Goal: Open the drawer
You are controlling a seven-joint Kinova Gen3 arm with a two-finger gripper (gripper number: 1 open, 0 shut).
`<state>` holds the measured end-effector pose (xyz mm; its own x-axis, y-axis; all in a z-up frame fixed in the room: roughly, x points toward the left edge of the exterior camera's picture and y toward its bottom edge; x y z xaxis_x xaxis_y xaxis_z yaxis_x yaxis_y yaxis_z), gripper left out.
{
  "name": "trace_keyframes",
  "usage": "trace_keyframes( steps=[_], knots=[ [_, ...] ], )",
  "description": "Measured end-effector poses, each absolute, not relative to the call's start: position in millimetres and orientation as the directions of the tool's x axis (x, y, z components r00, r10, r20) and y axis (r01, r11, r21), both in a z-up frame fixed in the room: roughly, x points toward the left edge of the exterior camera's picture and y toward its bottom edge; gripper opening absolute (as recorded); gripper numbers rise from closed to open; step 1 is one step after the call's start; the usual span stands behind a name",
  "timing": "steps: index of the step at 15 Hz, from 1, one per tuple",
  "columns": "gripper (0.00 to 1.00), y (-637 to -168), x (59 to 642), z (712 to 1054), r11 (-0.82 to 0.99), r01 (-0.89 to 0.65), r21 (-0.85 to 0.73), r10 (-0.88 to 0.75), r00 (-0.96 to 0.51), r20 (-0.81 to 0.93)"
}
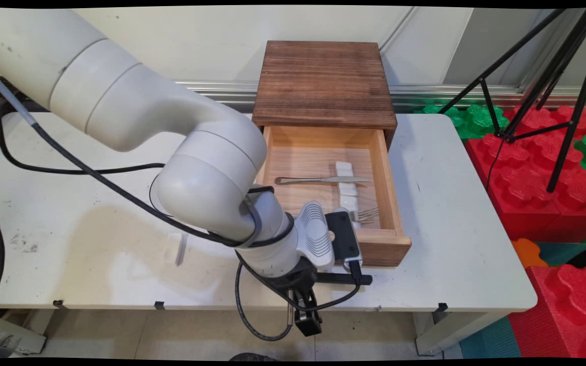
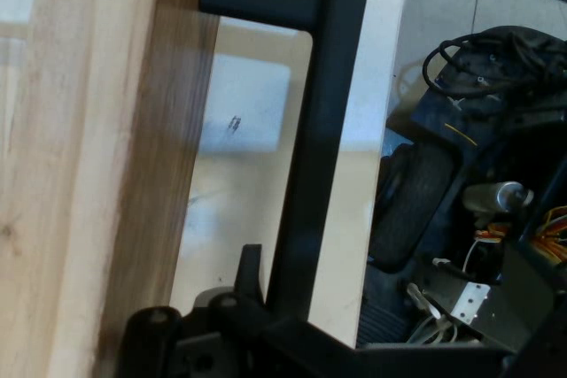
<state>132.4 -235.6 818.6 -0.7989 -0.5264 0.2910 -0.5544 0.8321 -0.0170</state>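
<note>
Main view shows us the gripper [image 1: 307, 317] low at the front edge of the white table [image 1: 450, 203], just beside the black handle [image 1: 346, 278] of the open drawer [image 1: 382, 244]. The gripper is open. Inside the drawer lie a metal utensil [image 1: 318, 180] and a fork [image 1: 367, 214].
</note>
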Motion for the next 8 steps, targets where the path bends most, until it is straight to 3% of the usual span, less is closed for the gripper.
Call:
trace_keyframes(
  steps=[8],
  knots=[
    [1.0, -227.4, 133.0, 821.0, 0.839, -0.545, -0.017, -0.516, -0.805, 0.293]
  ],
)
